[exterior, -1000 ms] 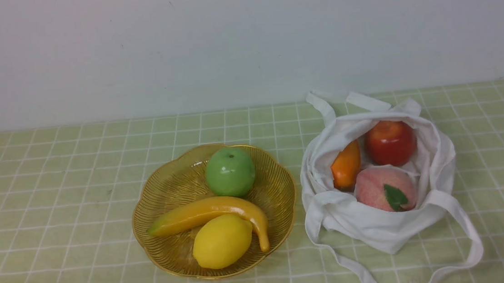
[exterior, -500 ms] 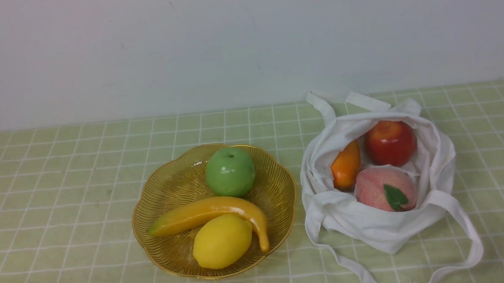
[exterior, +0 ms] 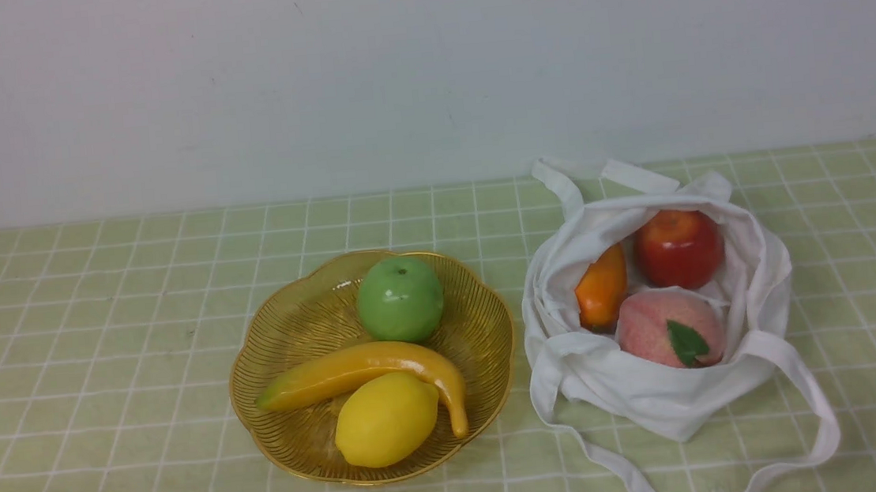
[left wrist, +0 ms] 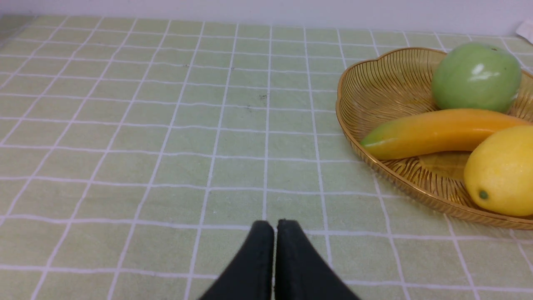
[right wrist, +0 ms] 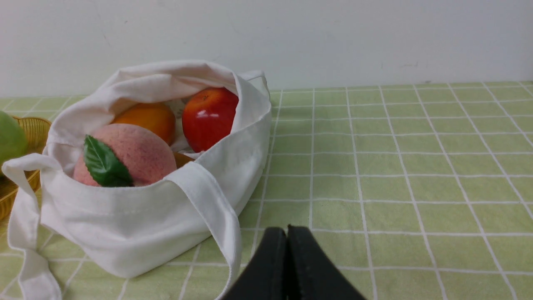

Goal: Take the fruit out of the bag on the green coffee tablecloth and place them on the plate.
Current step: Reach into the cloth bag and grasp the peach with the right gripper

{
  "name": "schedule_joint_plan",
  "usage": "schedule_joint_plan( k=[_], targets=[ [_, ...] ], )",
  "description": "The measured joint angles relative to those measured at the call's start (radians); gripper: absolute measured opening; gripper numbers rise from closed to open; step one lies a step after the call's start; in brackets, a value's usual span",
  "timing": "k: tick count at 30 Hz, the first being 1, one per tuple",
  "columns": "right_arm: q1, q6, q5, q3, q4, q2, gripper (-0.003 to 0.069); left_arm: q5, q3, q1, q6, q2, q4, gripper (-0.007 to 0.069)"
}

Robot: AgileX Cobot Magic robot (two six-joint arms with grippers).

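On the green checked tablecloth (exterior: 98,347) a white cloth bag (exterior: 657,393) lies open at the right. In it sit a pink peach (exterior: 663,321) with a green leaf, a red apple (exterior: 678,247) and an orange piece (exterior: 602,287). Left of the bag stands the amber plate (exterior: 287,330), which holds a green apple (exterior: 400,299), a banana (exterior: 361,366) and a lemon (exterior: 386,418). Neither arm shows in the front view. My left gripper (left wrist: 275,223) is shut and empty, low over bare cloth beside the plate (left wrist: 374,87). My right gripper (right wrist: 287,228) is shut and empty beside the bag (right wrist: 137,221).
A white wall (exterior: 423,73) rises behind the table's far edge. The bag's long strap handles (exterior: 812,403) trail onto the cloth at the front right, and two more straps (exterior: 559,180) lie behind the bag.
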Motion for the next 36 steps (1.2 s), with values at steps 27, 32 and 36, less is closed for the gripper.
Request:
schedule_joint_plan(
  k=[27,32,36],
  targets=[
    [0.0,0.292,-0.067,0.003,0.652,0.0,-0.0015,0.0,0.0,0.0,0.0,0.0,0.0,-0.0008],
    [0.0,0.096,-0.071,-0.136,0.638,0.002,-0.0015,0.0,0.0,0.0,0.0,0.0,0.0,-0.0008],
    [0.0,-0.1,0.033,-0.378,0.566,0.173,-0.0014,0.0,0.0,0.0,0.0,0.0,0.0,-0.0008]
  ],
)
